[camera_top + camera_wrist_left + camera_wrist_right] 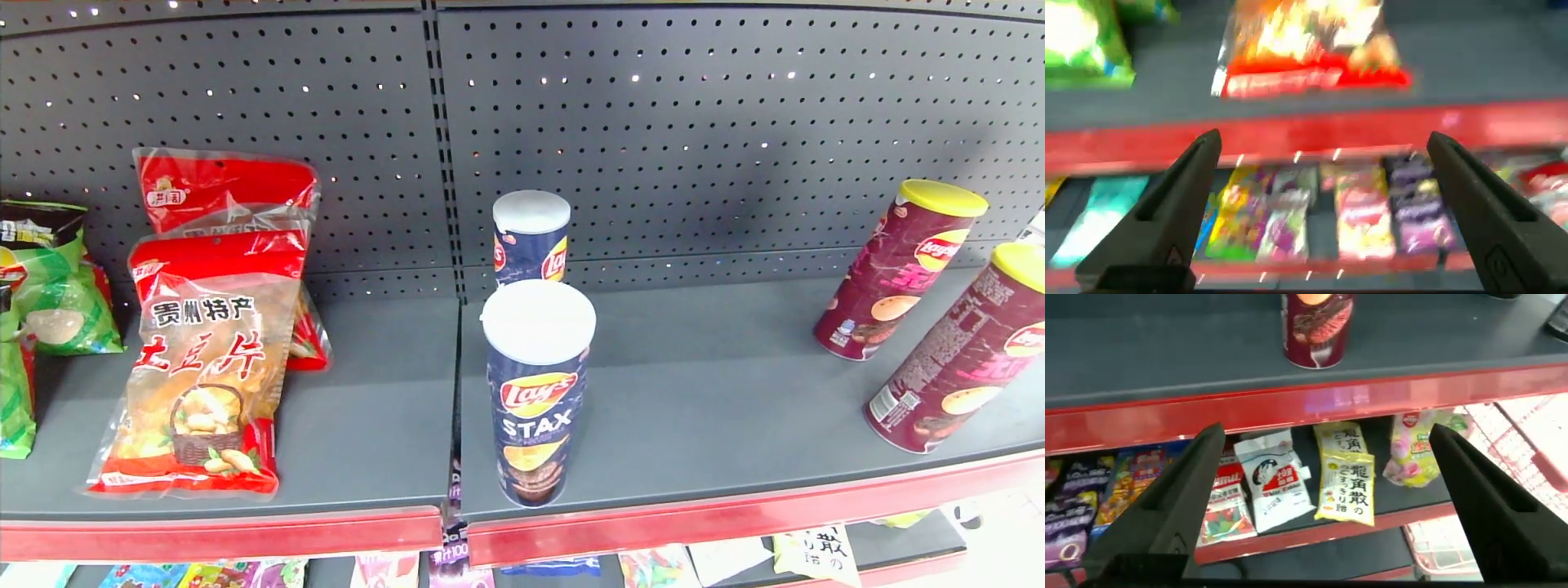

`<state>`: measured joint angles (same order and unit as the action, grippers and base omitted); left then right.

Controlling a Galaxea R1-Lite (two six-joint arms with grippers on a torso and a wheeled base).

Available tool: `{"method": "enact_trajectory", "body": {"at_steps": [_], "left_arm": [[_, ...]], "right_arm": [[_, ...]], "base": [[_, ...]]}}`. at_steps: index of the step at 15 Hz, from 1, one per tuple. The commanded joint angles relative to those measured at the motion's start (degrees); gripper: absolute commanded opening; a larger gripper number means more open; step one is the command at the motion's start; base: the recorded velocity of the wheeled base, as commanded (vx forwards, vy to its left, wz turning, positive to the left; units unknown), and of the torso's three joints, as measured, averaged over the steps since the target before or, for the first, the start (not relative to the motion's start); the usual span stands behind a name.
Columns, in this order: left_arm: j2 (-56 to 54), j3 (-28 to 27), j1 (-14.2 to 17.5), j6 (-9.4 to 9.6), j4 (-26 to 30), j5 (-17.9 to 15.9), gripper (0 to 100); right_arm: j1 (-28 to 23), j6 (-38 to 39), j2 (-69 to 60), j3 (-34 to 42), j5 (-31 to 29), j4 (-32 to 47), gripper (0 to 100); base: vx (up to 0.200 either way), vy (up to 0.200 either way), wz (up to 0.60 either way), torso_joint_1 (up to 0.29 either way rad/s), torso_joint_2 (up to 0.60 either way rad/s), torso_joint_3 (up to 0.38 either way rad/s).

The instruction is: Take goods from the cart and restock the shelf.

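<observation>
- The left gripper point(1323, 139) has its fingers spread wide with nothing between them. It faces the red front lip point(1118, 143) of the shelf point(694, 384), just in front of the near red bag point(1310, 49), which lies close to that lip.
- The right gripper point(1327, 429) is equally wide open and empty. It faces the same lip farther toward the shelf's right end, where a maroon canister point(1319, 327) stands near the front edge.
- With both sets of fingers bare, the step in hand is probably fetching from the cart, not placing.
- A red wire grid point(1527, 457) beside the lower shelf point(1290, 539) is likely the cart. It sits lower than the right gripper and off to its side, and its contents cannot be made out.
- Two blue canisters, the front one point(537, 392) and the rear one point(531, 237), stand upright in a file from front edge to back wall. This arrangement presumably keeps one label facing shoppers.
- The second maroon canister point(955, 351) stands at the right end by the front edge.
- Red bags lean back toward the pegboard point(653, 122) at the left, with the rear bag point(229, 196) propping up the front one.
- Green bags point(49, 286) fill the far left corner.
- The bare stretch between the blue and maroon canisters looks like the gap to refill.
</observation>
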<state>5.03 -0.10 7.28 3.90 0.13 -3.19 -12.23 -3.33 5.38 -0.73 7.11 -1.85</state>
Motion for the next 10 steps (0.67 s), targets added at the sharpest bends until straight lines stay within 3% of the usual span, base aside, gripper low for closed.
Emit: {"method": "enact_trajectory", "body": {"at_steps": [1, 5, 9, 10], "left_arm": [[0.2, -0.1, 0.1, -0.03, 0.0, 0.2, 100], [0.2, 0.0, 0.1, -2.49, 0.0, 0.7, 100], [0.2, 0.0, 0.1, -3.37, 0.1, 1.3, 100], [0.2, 0.0, 0.1, -3.37, 0.1, 1.3, 100]], "right_arm": [[0.0, 0.0, 0.2, -0.1, 2.8, 0.3, 100], [0.0, 0.1, 0.2, -0.2, 5.5, 0.5, 100], [0.0, 0.1, 0.2, -0.2, 5.5, 0.5, 100], [0.0, 0.1, 0.2, -0.2, 5.5, 0.5, 100]], "base": [[0.0, 0.0, 0.0, 0.0, 0.0, 0.0], [0.0, 0.0, 0.0, 0.0, 0.0, 0.0], [-0.2, 0.0, 0.0, 0.008, 0.0, 0.001], [0.0, 0.0, 0.0, 0.0, 0.0, 0.0]]}}
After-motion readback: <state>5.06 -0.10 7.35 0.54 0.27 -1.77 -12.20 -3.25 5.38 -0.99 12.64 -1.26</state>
